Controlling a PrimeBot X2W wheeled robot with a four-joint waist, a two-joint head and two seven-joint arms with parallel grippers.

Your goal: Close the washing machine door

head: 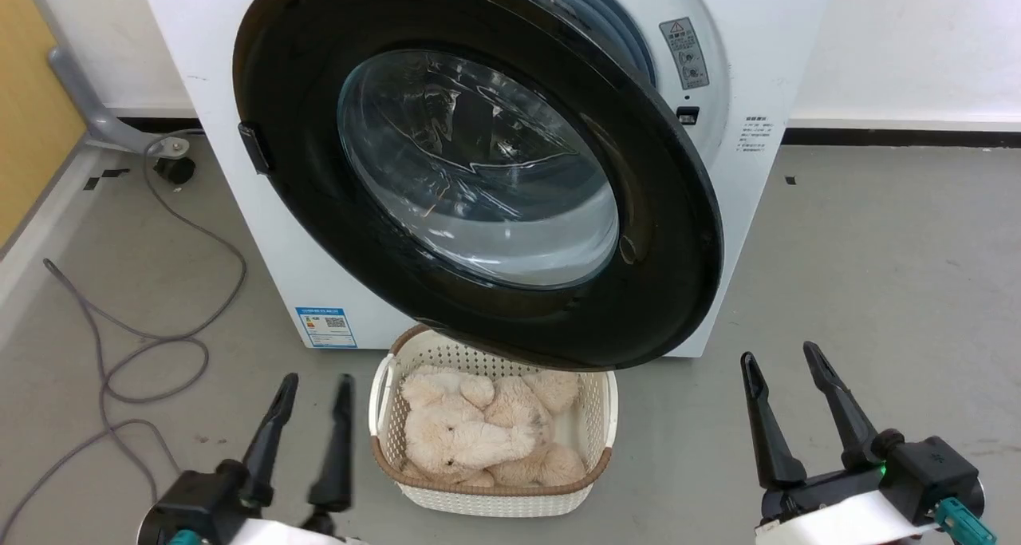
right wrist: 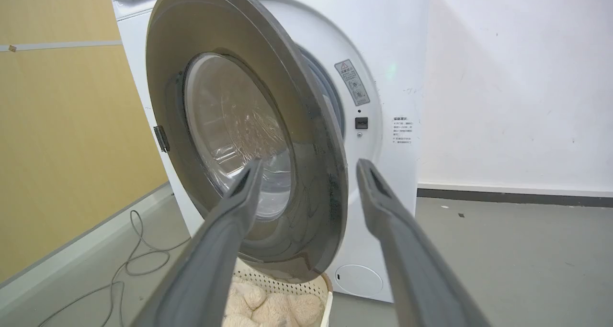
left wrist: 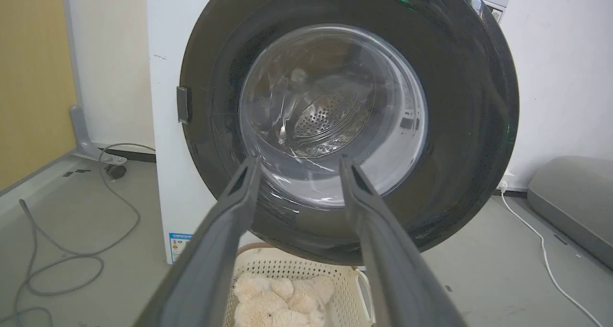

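The washing machine door, a wide glossy black ring around a bulging clear glass window, stands partly open, hinged at its left and swung out at its right edge. It hangs on the white washing machine. Through the glass of the door the perforated steel drum shows. From the right the door is seen edge-on, with a gap to the machine front. My left gripper is open, low at the left, short of the door. My right gripper is open too, below and right of the door's free edge.
A cream perforated basket holding a beige plush toy sits on the floor right under the door. Grey cables loop over the floor at the left. A grey rounded object lies by the wall at the right.
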